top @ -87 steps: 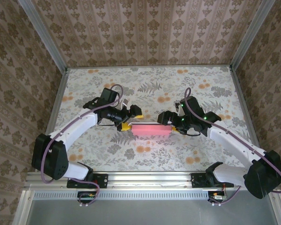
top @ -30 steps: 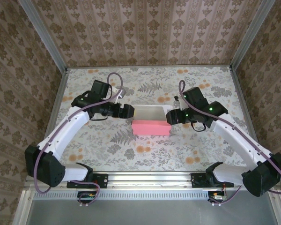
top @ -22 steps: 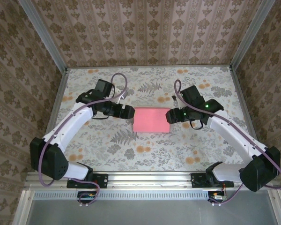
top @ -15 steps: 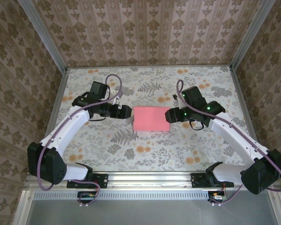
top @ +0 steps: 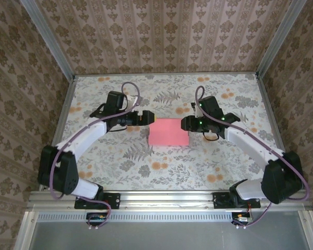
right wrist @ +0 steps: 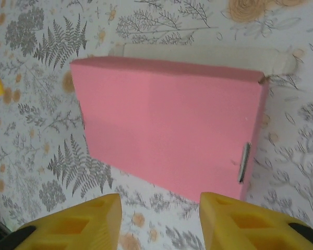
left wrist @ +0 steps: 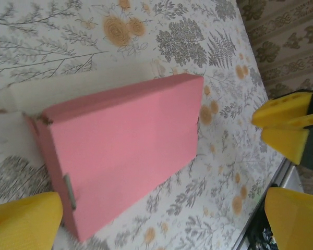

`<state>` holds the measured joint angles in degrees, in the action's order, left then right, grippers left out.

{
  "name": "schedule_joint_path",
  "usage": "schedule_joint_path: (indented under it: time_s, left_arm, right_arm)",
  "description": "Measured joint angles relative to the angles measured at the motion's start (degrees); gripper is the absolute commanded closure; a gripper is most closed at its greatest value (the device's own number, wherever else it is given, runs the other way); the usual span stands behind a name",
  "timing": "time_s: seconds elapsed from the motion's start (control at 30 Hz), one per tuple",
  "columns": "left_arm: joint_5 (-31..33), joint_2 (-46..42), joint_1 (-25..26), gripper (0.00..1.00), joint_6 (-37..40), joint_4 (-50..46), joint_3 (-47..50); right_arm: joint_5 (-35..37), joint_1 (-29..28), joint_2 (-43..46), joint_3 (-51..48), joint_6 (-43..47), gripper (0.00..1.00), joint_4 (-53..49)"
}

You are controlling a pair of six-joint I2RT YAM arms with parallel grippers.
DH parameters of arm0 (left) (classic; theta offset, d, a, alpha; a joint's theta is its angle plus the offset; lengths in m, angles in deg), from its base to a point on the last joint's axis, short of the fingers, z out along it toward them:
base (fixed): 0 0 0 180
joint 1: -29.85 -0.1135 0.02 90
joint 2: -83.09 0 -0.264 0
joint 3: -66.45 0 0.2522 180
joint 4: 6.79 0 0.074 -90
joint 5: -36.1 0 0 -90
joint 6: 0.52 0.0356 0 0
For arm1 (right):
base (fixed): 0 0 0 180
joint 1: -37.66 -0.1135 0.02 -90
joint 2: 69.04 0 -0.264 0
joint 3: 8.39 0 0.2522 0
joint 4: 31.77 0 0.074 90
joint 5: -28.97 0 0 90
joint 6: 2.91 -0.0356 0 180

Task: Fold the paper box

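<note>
The left hand (top: pixel 147 119) stands with its yellow fingers (left wrist: pixel 22 223) spread wide and grips nothing. The paper box (top: pixel 168 132) lies just ahead of them, clear of both tips. The right hand (top: pixel 184 124) is partly open, with a plain gap between its fingers (right wrist: pixel 75 224), and it too holds nothing. The box lies just beyond its fingertips. The pink box lies closed and flat on the flowered counter (top: pixel 120 161), between the two hands, which sit at its far corners. A pale flap (right wrist: pixel 198 52) juts out along its far edge.
</note>
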<state>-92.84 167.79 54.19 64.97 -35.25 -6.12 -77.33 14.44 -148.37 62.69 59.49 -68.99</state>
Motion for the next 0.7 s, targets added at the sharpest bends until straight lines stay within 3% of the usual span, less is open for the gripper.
schedule_joint_path:
  time_s: [0.23, 0.7]
  left_arm:
    - [-2.73, 11.37, 0.72, 0.00, -2.19, 7.91, -1.79]
    - [-2.21, 15.69, 0.74, 0.00, -2.25, 12.02, -3.85]
  right_arm:
    - [-2.23, 1.75, -10.58, 2.64, -2.47, 0.62, 5.38]
    - [-2.89, 3.17, -19.69, 5.75, -3.08, 0.62, 9.68]
